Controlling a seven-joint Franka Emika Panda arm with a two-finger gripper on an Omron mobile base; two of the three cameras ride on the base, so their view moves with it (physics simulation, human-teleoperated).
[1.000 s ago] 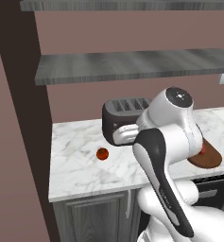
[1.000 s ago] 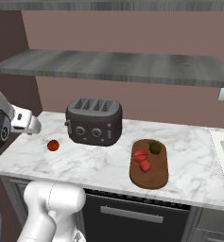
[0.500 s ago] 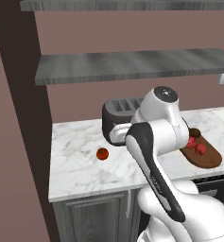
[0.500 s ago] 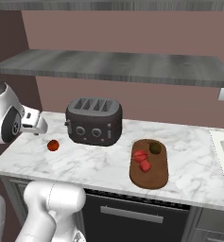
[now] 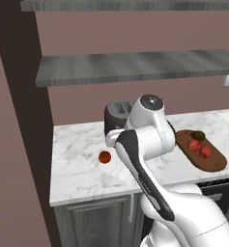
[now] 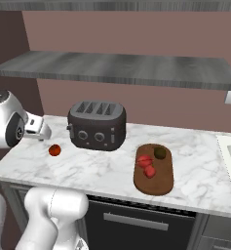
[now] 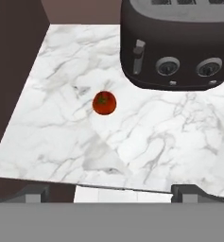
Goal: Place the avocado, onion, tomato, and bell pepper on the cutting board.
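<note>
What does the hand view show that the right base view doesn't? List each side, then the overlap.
Hand view alone: the green stem spot on the red tomato and, close up, the toaster's side lever.

Right base view alone: the cutting board carrying the avocado and two red pieces, plus the wall shelf.

Both: tomato, toaster, marble counter.
</note>
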